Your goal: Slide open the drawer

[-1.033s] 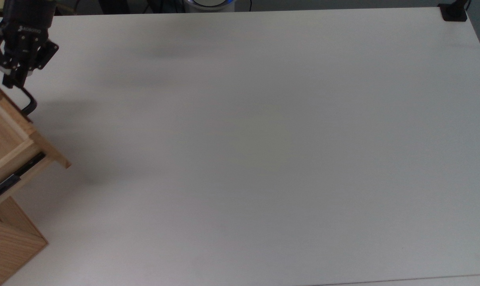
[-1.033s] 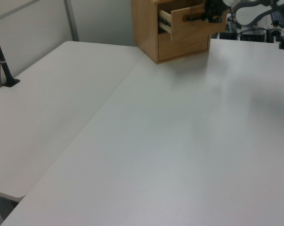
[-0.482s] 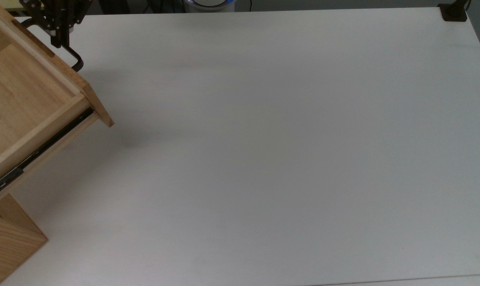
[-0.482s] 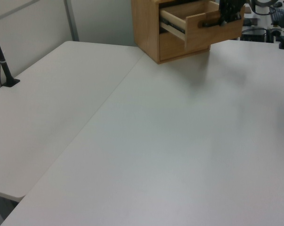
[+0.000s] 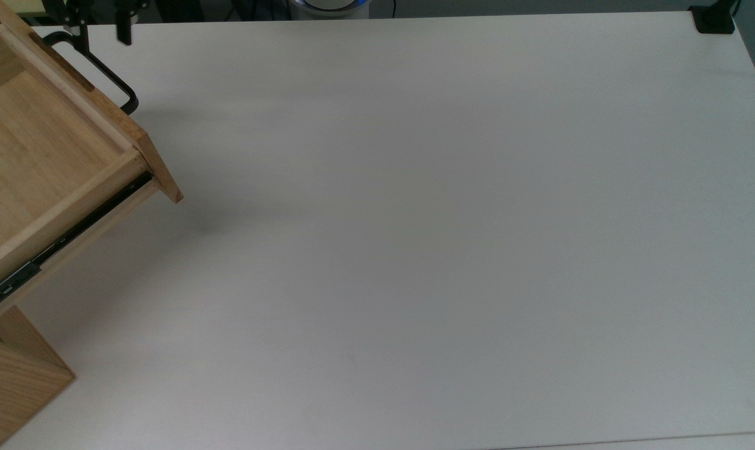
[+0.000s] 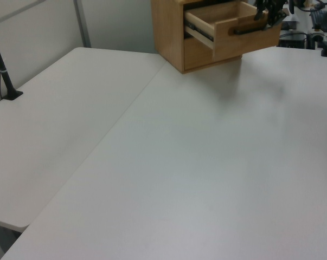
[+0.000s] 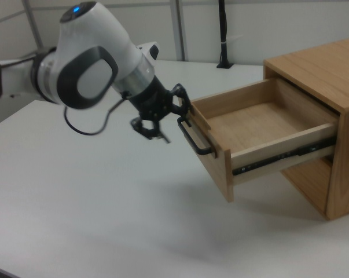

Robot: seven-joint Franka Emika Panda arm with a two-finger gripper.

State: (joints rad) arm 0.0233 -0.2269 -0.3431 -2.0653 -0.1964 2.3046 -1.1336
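The wide white counter lies bare across the foreground in the right view. Beyond it, toward the right view's right, the drawer stands pulled well out of the wooden cabinet, its light-wood tray open to the top and a black side rail showing along its near flank. The flat front panel faces the right view's left and carries the black bar handle.

Just beside the upper end of that handle hangs the claw, at the end of the white arm that reaches in from the right view's left. Its two dark fingers stand apart; one is close by the handle's upper end, the other further out over the counter, and nothing is held between them.

In the top view the drawer juts from the left edge, handle toward the far corner, with the claw at the frame's top, its fingers spread either side of the bar's far end. In the left view the drawer sits at the far end of the counter.
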